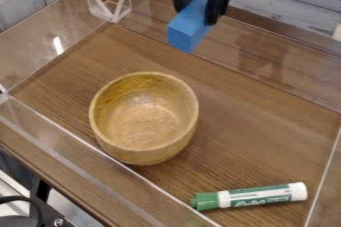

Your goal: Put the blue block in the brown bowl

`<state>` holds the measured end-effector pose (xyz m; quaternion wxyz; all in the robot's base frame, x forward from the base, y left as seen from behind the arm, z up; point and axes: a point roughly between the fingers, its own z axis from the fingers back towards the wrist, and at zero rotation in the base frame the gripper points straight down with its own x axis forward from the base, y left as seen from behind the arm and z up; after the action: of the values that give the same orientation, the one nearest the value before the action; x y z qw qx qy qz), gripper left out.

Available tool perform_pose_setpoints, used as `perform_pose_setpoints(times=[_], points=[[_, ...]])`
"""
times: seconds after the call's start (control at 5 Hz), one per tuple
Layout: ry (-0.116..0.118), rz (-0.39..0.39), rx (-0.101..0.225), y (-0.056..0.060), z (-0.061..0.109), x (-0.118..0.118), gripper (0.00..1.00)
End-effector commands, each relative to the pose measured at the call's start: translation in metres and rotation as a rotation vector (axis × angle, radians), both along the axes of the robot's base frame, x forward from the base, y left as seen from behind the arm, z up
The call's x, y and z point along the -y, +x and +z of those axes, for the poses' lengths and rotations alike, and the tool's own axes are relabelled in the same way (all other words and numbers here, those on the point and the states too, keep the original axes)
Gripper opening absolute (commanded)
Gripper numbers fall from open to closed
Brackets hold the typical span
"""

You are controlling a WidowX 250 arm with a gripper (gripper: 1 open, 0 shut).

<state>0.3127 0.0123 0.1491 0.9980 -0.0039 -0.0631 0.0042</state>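
The pincer (202,7) hangs near the top of the view, pointing down, its dark fingers closed on the upper end of the block (188,27). The block is bright blue and hangs tilted below the fingers, clear of the surface (253,121), with nothing beneath it but bare wood-grain. Most of the arm above the pincer is cut off by the top edge of the picture.

The bowl (144,116) sits on the surface toward the lower left, upright and with nothing inside it; its thick rim and pale grain show plainly. The block is well apart from the bowl, up and to the right of it in the view, not over its opening.

A marker (249,197) with a green-and-white barrel lies flat near the bottom right, apart from the bowl.

Clear walls (40,32) rise around the wooden surface, and a small clear bracket (107,4) stands at the far left corner. Whether the block touches the far wall cannot be told.
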Motion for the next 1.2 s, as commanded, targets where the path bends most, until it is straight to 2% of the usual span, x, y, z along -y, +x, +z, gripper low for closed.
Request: perform_pose_setpoints(times=[0.0,0.4,1.0], points=[[-0.005,-0.035,0.098,0.021,0.013,0.007,0.0],[-0.026,-0.057,0.133,0.033,-0.006,0.018,0.0],[-0.038,-0.056,0.175,0.033,-0.023,0.029,0.0]])
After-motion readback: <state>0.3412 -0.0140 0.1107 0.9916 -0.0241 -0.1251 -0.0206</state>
